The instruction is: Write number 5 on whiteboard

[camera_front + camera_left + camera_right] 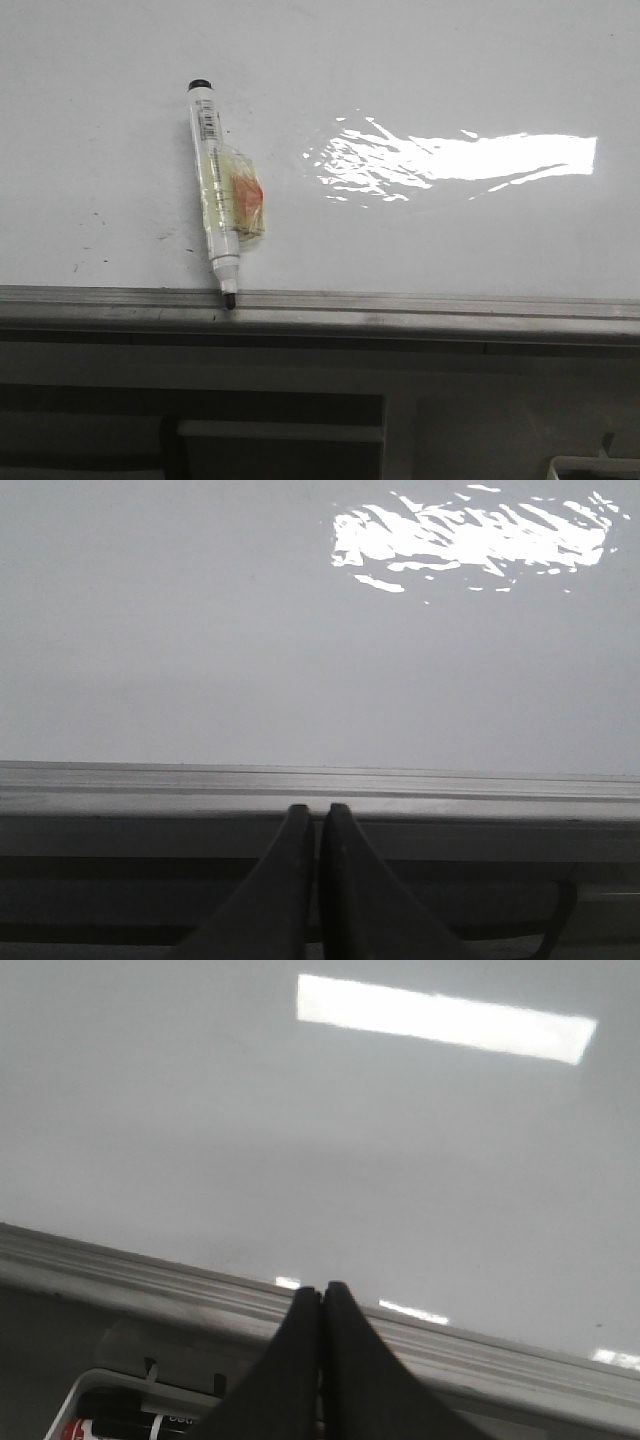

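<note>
A strong overhead light throws a bright, rippled glare patch on the glossy whiteboard (460,60) in the front and left wrist views, and a clean rectangle in the right wrist view. Elsewhere the light is flat and greyish; below the rail (400,310) it turns dim. Focus is slightly soft.

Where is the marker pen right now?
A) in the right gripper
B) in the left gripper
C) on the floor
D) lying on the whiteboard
D: the marker lies on the whiteboard, its tip at the grey edge rail, with no gripper near it.
</note>
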Action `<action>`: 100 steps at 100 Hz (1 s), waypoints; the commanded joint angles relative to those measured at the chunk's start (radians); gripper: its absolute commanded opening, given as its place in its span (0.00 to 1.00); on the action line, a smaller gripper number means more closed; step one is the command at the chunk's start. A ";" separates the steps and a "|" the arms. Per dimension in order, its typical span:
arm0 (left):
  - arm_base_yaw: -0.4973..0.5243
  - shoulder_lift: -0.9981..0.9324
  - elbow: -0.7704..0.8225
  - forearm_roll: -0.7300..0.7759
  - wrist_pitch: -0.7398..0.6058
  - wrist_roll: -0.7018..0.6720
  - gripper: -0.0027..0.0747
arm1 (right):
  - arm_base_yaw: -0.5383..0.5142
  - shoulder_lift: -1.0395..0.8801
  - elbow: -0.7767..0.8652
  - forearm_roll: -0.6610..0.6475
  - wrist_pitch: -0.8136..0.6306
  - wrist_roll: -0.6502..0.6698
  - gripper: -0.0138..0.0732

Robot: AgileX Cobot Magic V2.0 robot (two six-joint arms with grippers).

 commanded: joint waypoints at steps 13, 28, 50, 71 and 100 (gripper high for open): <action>-0.007 -0.027 0.026 -0.009 -0.060 -0.011 0.01 | -0.003 -0.019 0.022 -0.004 -0.026 -0.003 0.09; -0.007 -0.027 0.026 -0.009 -0.060 -0.011 0.01 | -0.003 -0.019 0.022 -0.004 -0.026 -0.003 0.09; -0.007 -0.027 0.026 -0.009 -0.060 -0.011 0.01 | -0.003 -0.019 0.022 -0.004 -0.026 -0.003 0.09; -0.007 -0.027 0.026 -0.009 -0.060 -0.011 0.01 | -0.003 -0.019 0.022 -0.004 -0.026 -0.003 0.09; -0.007 -0.027 0.026 -0.011 -0.067 -0.011 0.01 | -0.003 -0.019 0.022 -0.018 -0.050 -0.003 0.09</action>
